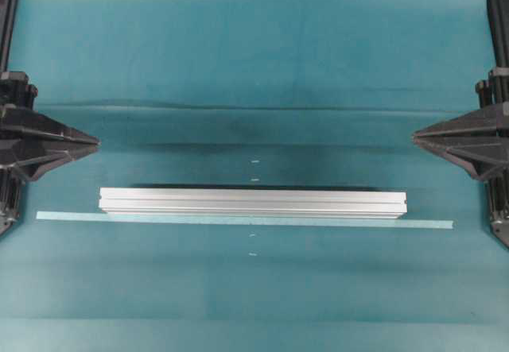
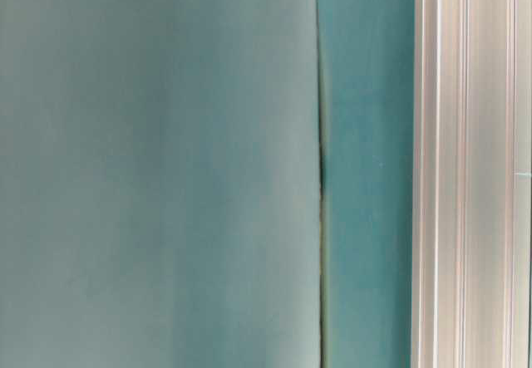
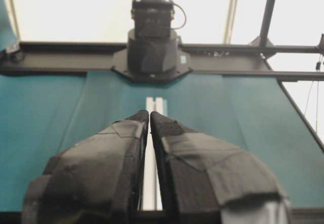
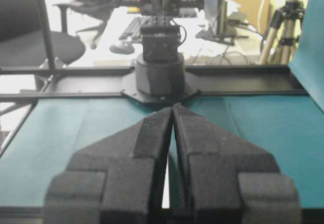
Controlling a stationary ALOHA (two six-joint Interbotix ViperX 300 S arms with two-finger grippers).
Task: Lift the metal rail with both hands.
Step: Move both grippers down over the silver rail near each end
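Note:
The metal rail [image 1: 253, 203], a long silver grooved bar, lies flat on the teal cloth across the middle of the overhead view. It fills the right side of the table-level view [image 2: 472, 169] and shows as a pale strip beyond the tips in the left wrist view [image 3: 155, 104]. My left gripper [image 1: 97, 141] hovers at the left edge, slightly open and holding nothing, behind the rail's left end. My right gripper [image 1: 414, 137] mirrors it at the right edge, also slightly open and empty. In each wrist view the fingertips [image 3: 149, 116] [image 4: 172, 108] nearly meet at their points.
A thin pale tape strip [image 1: 429, 224] runs along the rail's near side, longer than the rail. Small white marks [image 1: 254, 162] dot the cloth at centre. A cloth seam [image 1: 238, 107] crosses behind the grippers. The opposite arm bases [image 3: 153, 47] [image 4: 160, 72] stand at the table ends.

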